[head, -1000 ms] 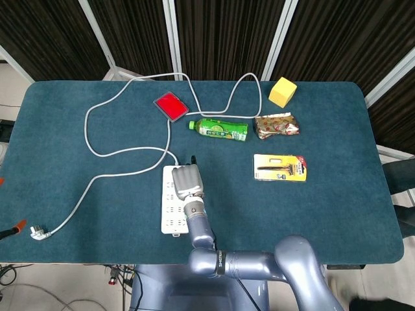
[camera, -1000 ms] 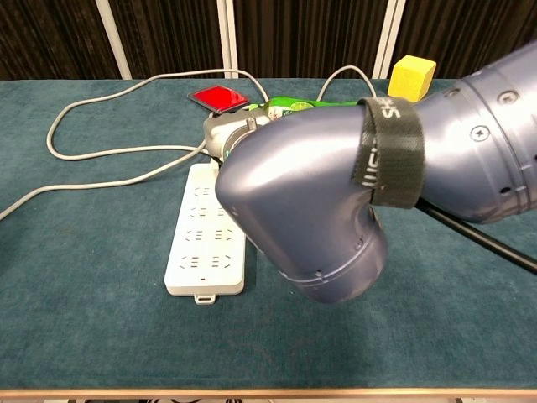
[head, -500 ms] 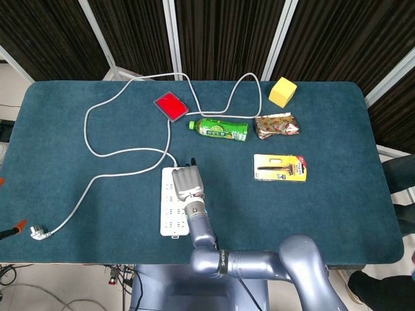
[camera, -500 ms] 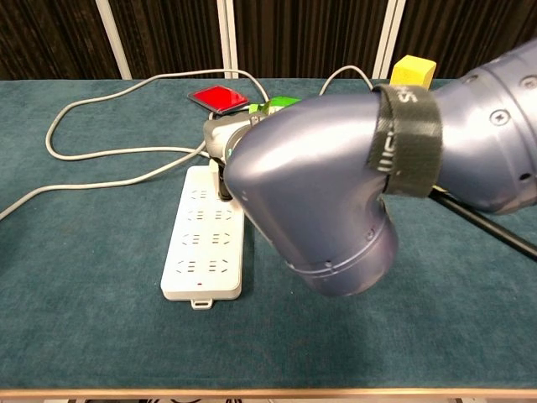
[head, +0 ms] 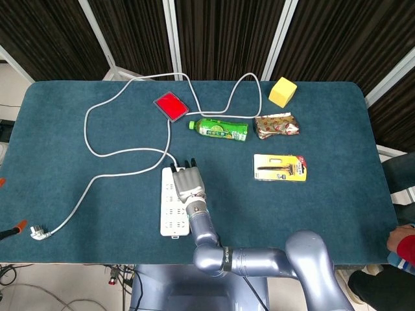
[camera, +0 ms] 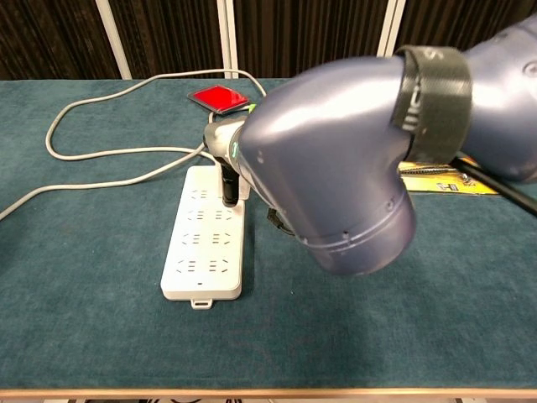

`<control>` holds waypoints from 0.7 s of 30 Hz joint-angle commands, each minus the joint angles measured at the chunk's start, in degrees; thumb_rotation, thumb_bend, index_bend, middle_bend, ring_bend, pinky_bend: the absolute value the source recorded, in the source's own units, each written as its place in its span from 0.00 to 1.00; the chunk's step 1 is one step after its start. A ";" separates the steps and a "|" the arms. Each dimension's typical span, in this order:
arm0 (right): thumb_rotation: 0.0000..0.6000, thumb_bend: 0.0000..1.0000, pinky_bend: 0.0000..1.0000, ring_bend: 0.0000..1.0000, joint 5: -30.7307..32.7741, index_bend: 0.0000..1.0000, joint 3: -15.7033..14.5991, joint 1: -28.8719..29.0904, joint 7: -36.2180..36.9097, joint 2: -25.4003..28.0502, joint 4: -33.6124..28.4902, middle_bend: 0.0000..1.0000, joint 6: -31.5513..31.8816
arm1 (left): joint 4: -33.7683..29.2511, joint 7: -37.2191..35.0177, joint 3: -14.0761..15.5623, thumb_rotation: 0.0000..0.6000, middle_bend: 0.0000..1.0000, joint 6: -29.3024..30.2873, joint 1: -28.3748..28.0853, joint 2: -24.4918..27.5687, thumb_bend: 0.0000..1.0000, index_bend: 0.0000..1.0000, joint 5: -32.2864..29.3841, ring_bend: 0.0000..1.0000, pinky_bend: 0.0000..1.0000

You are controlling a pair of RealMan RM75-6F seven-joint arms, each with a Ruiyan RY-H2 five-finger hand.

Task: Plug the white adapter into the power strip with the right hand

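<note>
Silver-grey right hand (head: 188,183) palm-down over power strip (head: 171,206) top end, fingers toward 12 o'clock; grip unclear, white adapter hidden.

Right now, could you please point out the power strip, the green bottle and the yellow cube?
power strip (head: 168,208), head view, left socket column
green bottle (head: 222,129), head view, label
yellow cube (head: 283,91), head view, top face

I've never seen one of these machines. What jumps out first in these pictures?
The big glossy blue-grey robot arm fills the chest view, reaching over the dark teal table. Its robot hand sits over the far end of a long white power strip, whose pale grey cable loops across the table's left half. Behind lie a green plastic bottle and a yellow cube.
</note>
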 commanded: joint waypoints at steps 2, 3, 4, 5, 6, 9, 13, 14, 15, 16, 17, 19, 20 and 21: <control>1.00 0.36 0.03 0.06 2.48 0.00 -0.07 0.38 -2.31 1.86 -2.24 0.06 0.48 | -0.03 0.20 0.00 1.00 0.00 -0.05 -0.05 -0.06 0.06 0.16 -0.08 0.00 0.00; 1.00 0.36 0.03 0.05 3.24 0.00 -0.18 0.45 -3.01 2.33 -2.86 0.05 0.71 | -0.03 0.30 0.03 1.00 0.00 -0.08 -0.07 -0.09 0.06 0.16 -0.09 0.00 0.00; 1.00 0.36 0.03 0.05 3.94 0.00 -0.23 0.49 -3.58 2.79 -3.53 0.05 0.93 | -0.04 0.41 0.06 1.00 0.00 -0.14 -0.10 -0.12 0.06 0.16 -0.08 0.00 0.00; 1.00 0.36 0.02 0.04 4.81 0.00 -0.27 0.49 -4.20 3.51 -4.58 0.04 1.21 | -0.05 0.55 0.10 1.00 0.00 -0.18 -0.13 -0.16 0.06 0.16 -0.08 0.00 0.00; 1.00 0.35 0.02 0.04 4.64 0.00 0.33 0.30 -4.04 5.05 -6.58 0.03 2.13 | -0.12 0.83 0.22 1.00 0.00 -0.18 -0.14 -0.22 0.06 0.16 0.04 0.00 0.00; 1.00 0.34 0.02 0.03 2.82 0.00 0.79 -0.98 -2.11 8.15 -11.40 0.02 3.32 | -0.27 1.07 0.19 1.00 0.00 0.16 -0.06 -0.31 0.06 0.16 0.09 0.00 0.00; 1.00 0.34 0.02 0.03 -0.68 0.00 2.29 -4.15 3.38 13.06 -18.08 0.02 3.59 | -0.51 1.16 0.26 1.00 0.00 0.43 0.08 -0.30 0.06 0.16 0.21 0.00 0.00; 1.00 0.34 0.02 0.03 -1.32 0.00 2.35 -4.90 4.32 14.36 -19.43 0.02 3.73 | -0.57 1.17 0.28 1.00 0.00 0.47 0.10 -0.27 0.06 0.16 0.26 0.00 0.00; 1.00 0.34 0.02 0.03 -1.65 0.00 2.28 -5.54 5.04 15.55 -20.73 0.02 3.74 | -0.62 1.18 0.31 1.00 0.00 0.53 0.14 -0.24 0.06 0.16 0.32 0.00 0.00; 1.00 0.34 0.02 0.03 -1.87 0.00 2.34 -6.17 5.83 16.74 -21.93 0.02 3.80 | -0.67 1.15 0.35 1.00 0.00 0.60 0.18 -0.23 0.06 0.16 0.40 0.00 0.00; 1.00 0.34 0.01 0.03 -2.01 0.00 2.35 -6.82 6.57 17.99 -23.19 0.02 3.78 | -0.73 1.11 0.38 1.00 0.00 0.66 0.22 -0.22 0.06 0.16 0.49 0.00 0.00; 1.00 0.34 0.01 0.03 -2.20 0.00 2.13 -8.65 8.11 21.48 -26.45 0.02 3.65 | -0.78 1.05 0.42 1.00 0.00 0.77 0.27 -0.21 0.06 0.16 0.64 0.00 0.00; 1.00 0.34 0.01 0.04 -2.35 0.00 1.86 -9.24 8.68 22.69 -27.44 0.02 3.41 | -0.81 1.09 0.44 1.00 0.00 0.77 0.27 -0.23 0.06 0.16 0.66 0.00 0.00; 1.00 0.34 0.01 0.04 -2.55 0.00 1.41 -9.88 9.41 24.06 -28.49 0.02 3.11 | -0.84 1.14 0.45 1.00 0.00 0.75 0.26 -0.24 0.06 0.16 0.65 0.00 0.00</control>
